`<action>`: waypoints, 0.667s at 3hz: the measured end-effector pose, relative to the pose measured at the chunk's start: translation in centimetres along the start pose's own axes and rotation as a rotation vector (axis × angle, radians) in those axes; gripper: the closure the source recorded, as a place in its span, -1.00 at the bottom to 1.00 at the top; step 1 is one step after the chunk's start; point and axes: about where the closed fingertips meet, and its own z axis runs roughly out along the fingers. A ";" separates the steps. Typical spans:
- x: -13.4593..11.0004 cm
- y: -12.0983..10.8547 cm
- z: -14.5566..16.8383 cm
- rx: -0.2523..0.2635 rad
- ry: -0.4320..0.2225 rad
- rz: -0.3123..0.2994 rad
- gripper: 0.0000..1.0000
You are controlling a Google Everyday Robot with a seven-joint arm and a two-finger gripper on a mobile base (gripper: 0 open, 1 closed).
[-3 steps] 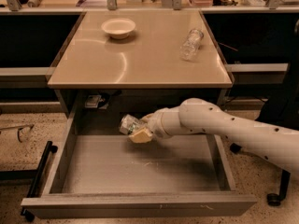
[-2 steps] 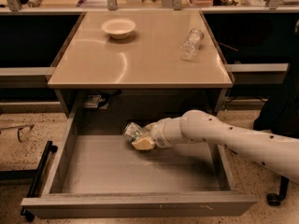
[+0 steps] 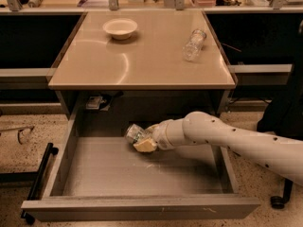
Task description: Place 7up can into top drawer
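In the camera view, the top drawer is pulled wide open under the table. The gripper is seen inside the drawer, close to the drawer's back wall and a little left of the drawer's middle. The 7up can is still in the gripper, which is starting to open, and is tipped over on its side. Compared with a second ago, the can is held lower in the drawer and a bit nearer the drawer's middle. The arm is also dipped deeper over the drawer's right side. It cannot be told if the can is touching the drawer's floor yet. The carrying is judged to be almost done, and only the letting go is left. Above the drawer, a bowl and a clear bottle are found on the table in the same spots as before.
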 end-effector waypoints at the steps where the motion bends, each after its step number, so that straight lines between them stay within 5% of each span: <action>1: 0.0 0.0 0.0 0.000 0.000 0.000 0.16; 2: 0.0 0.0 0.0 0.000 0.000 0.000 -0.30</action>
